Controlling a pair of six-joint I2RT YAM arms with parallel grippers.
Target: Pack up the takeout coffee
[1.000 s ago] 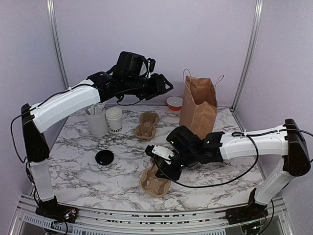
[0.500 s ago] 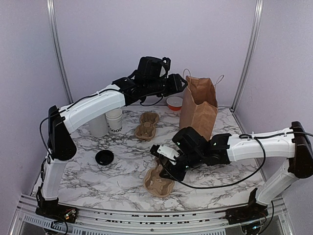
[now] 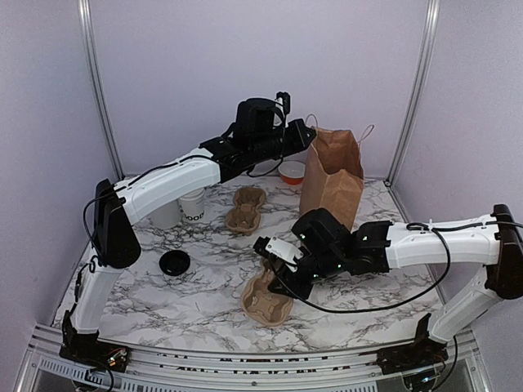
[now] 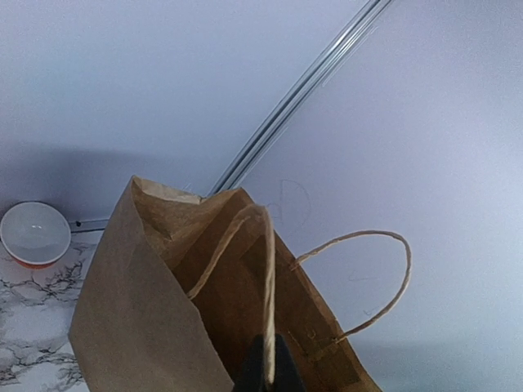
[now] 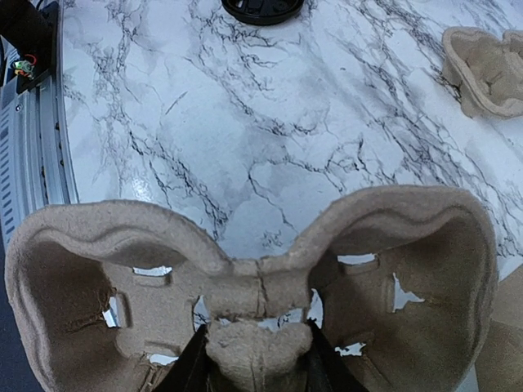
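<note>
While the takeout coffee point(image 3: 193, 204) stands left of the paper bag point(image 3: 331, 175), its black lid point(image 3: 174, 262) off on the bench point(image 3: 163, 302), the left claw point(image 4: 265, 371) pinches the bag's twine handle point(image 4: 265, 269), so a tug could topple it; before the bag, the right claw point(image 5: 257, 359) clamps the pulp cup tray point(image 5: 392, 245).

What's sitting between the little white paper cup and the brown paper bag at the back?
A brown moulded-pulp cup tray lies between the white cup and the paper bag; the top view shows it.

dark lettering low on the white paper cup point(image 3: 193, 209), too small to read.
</note>
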